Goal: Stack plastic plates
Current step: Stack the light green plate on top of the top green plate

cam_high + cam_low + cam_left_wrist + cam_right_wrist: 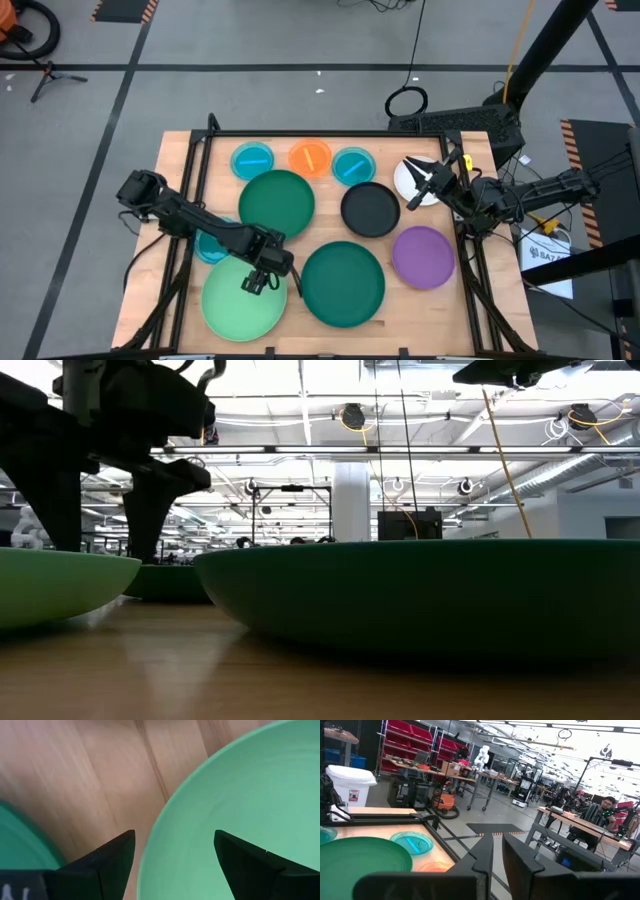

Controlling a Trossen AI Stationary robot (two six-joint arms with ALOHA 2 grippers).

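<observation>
Your left gripper hangs low over the light green plate at the near left of the table, its fingers apart and set astride that plate's right rim. The left wrist view shows why: one finger sits outside over bare wood and the other finger inside over the plate's floor, so closing would pinch the rim. Nothing is clamped yet, by the look of it.

The rest of the plates lie spread in single layers, which suits picking by the edge. A dark green plate rests just right of the light green one, and a second dark green plate sits behind it. The black plate and purple plate lie toward the right. Along the far edge you have a blue plate, an orange plate and another blue plate; a third blue one is half hidden under your left arm.

Your right gripper is raised over the white plate at the far right, fingers nearly together and holding nothing.

No plate yet holds another, so I judge the stacking barely begun.
</observation>
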